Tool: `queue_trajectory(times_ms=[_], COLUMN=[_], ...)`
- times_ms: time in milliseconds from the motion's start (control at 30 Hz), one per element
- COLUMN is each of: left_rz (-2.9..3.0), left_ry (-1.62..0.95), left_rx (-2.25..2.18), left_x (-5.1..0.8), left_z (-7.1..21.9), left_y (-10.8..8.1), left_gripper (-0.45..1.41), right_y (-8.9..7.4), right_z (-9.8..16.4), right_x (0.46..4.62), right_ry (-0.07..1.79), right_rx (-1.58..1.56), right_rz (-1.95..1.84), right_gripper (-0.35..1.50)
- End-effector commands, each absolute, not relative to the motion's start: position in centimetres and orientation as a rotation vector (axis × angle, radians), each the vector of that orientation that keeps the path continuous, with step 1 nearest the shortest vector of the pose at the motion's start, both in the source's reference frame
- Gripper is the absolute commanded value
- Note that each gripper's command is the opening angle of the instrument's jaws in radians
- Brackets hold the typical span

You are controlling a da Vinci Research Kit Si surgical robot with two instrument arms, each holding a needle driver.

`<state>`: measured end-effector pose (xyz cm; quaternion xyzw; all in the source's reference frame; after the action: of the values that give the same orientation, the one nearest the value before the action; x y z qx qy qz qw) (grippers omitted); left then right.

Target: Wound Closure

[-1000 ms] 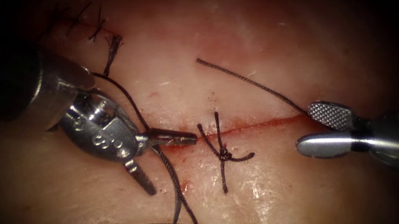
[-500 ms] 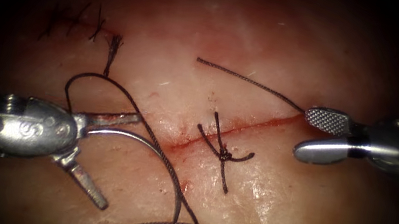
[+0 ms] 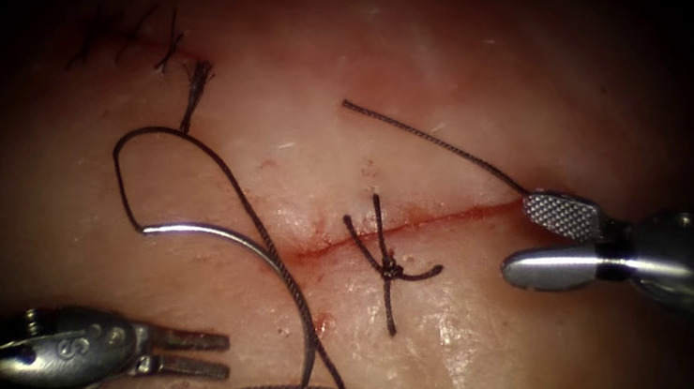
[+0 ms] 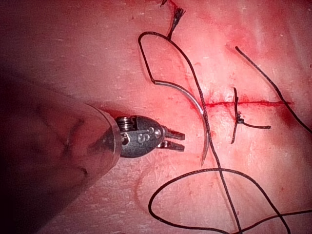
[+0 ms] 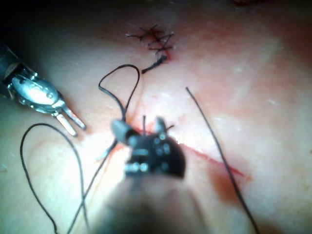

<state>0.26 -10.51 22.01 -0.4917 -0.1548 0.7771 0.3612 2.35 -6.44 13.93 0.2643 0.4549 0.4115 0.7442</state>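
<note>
A: The left tool sits low on the left, jaws nearly together, holding nothing. The needle lies loose on the tissue, tip clear of it.

B: Risk?

A: The thread loops around it; a careless grab could snag. There is free room at the cut. The right tool, jaws apart, is empty.

Three views on one cut

The tissue is seen from above and in front by the endoscope; each wrist view is taken close along its shaft. The needle and cut are shared.
</note>
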Motion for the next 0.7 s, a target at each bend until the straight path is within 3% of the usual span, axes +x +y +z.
queue_trajectory(times_ms=[33, 200, 300, 333, 700], left_rz=[1.995, 1.942, 1.835, 1.816, 1.750], left_ry=[-0.397, -0.380, -0.417, -0.409, -0.301], left_rx=[-1.259, -1.219, -1.163, -1.151, -1.000], left_x=[0.19, 0.04, -0.12, -0.18, -0.52], left_z=[22.07, 22.10, 22.12, 22.12, 22.07], left_y=[-10.61, -10.66, -10.76, -10.79, -10.96], left_gripper=[0.04, 0.04, 0.66, 0.77, 0.79], right_y=[-6.51, -6.52, -6.53, -6.53, -6.54], right_z=[13.97, 13.98, 13.98, 13.98, 13.99], right_x=[2.42, 2.46, 2.46, 2.46, 2.47], right_ry=[0.996, 0.996, 0.996, 0.996, 0.997], right_rx=[0.583, 0.580, 0.580, 0.580, 0.575], right_rz=[0.900, 0.902, 0.901, 0.901, 0.895], right_gripper=[1.01, 1.01, 1.01, 1.01, 1.01])
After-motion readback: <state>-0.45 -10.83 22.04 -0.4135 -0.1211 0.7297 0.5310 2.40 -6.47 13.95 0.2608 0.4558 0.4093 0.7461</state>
